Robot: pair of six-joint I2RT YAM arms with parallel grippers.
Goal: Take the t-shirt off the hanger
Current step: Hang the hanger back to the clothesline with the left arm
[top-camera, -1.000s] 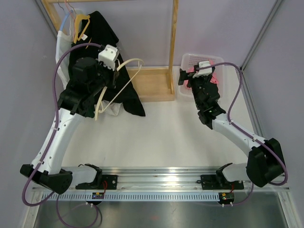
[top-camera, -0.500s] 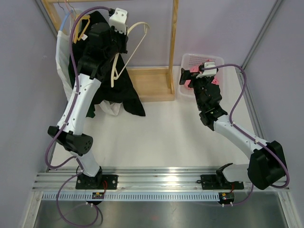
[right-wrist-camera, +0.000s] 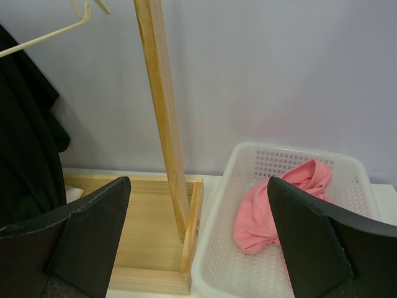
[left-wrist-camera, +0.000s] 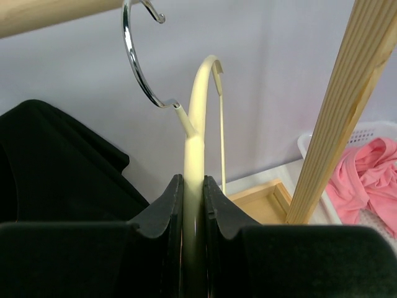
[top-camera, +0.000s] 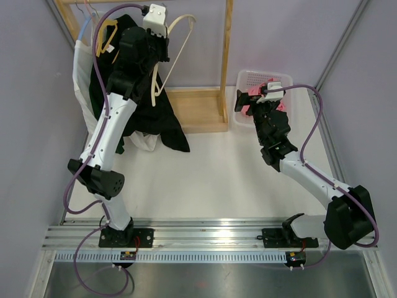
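Note:
My left gripper [top-camera: 158, 43] is raised high at the back left, shut on a bare cream hanger [left-wrist-camera: 197, 124]. Its metal hook [left-wrist-camera: 133, 56] sits just under the wooden rod [left-wrist-camera: 56, 12]; I cannot tell if they touch. The hanger also shows in the top view [top-camera: 180, 21]. A pink t-shirt [right-wrist-camera: 279, 198] lies crumpled in the white basket [right-wrist-camera: 291, 149] at the back right. My right gripper [right-wrist-camera: 198, 183] is open and empty, hovering in front of the basket and the rack's right post [right-wrist-camera: 162, 112].
A black garment [top-camera: 164, 121] hangs from the rack on a yellow hanger [top-camera: 105, 31], draping down to the table. A white garment [top-camera: 79, 62] hangs at the far left. The rack's wooden base [top-camera: 195, 112] lies between both arms.
My left arm has lifted the cream hanger up and back to the rod, then edged slightly higher. My right arm has barely moved.

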